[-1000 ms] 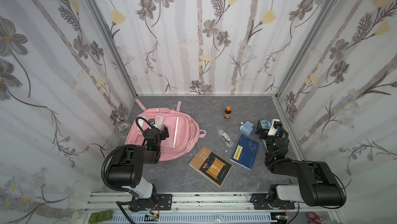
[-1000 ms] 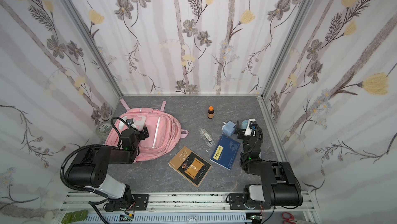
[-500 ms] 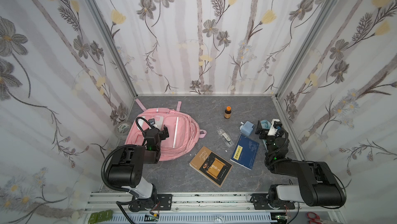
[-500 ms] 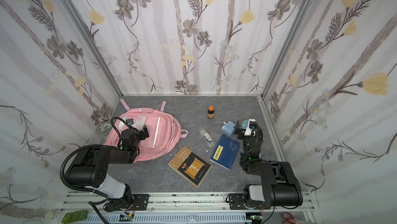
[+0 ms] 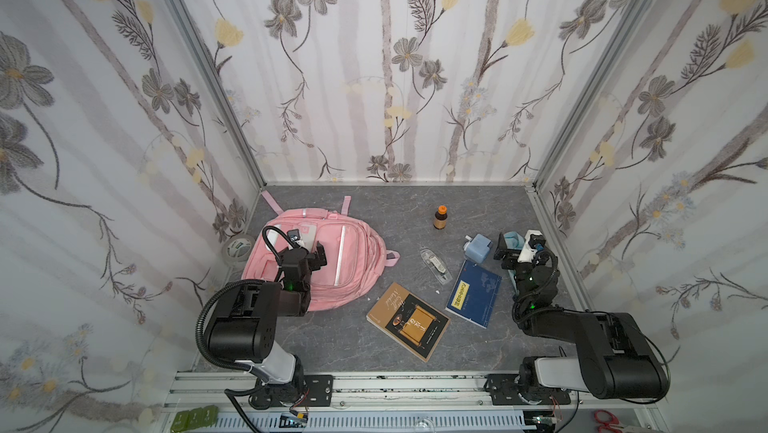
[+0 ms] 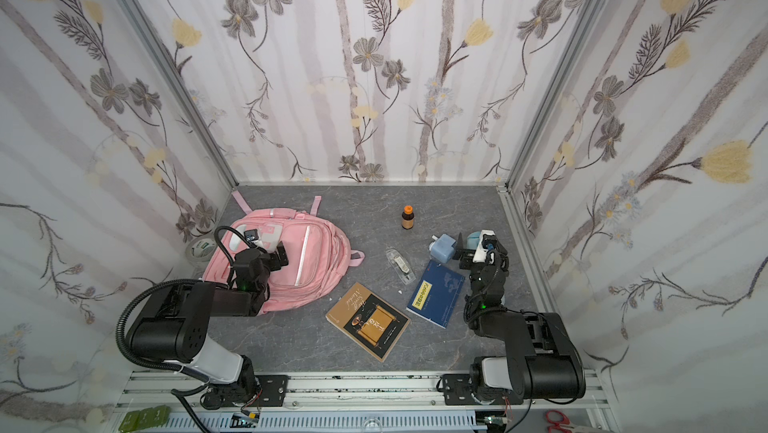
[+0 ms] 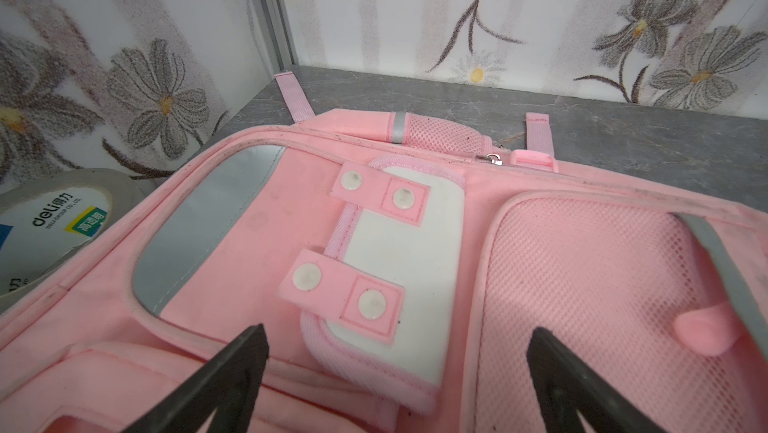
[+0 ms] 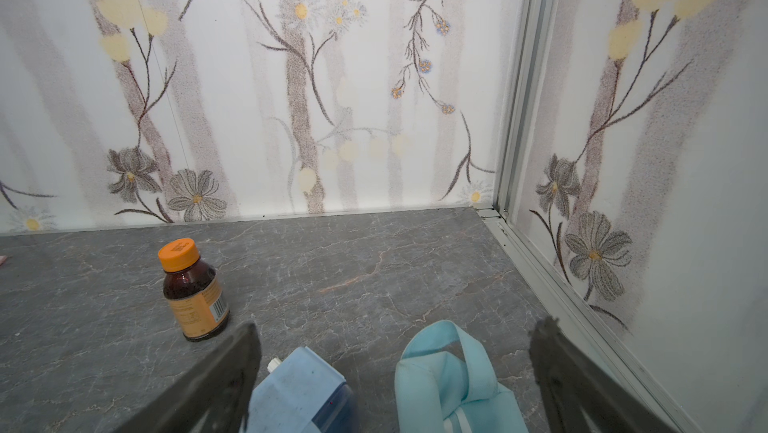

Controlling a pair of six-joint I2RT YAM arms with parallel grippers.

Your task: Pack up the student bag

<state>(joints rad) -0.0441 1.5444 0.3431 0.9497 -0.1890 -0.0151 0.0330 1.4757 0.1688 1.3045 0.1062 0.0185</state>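
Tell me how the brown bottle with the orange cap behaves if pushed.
The brown bottle stands upright and tall for its base, so a high push probably tips it. Its round body would likely roll once down.

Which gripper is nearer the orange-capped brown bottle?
Right. The right gripper hovers open to the right of the orange-capped brown bottle and nearer the robot, by the blue container. The left gripper hangs open over the pink student bag, farther off leftward.

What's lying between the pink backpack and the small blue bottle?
A clear plastic packet, lying flat on the grey table; both top views show it.
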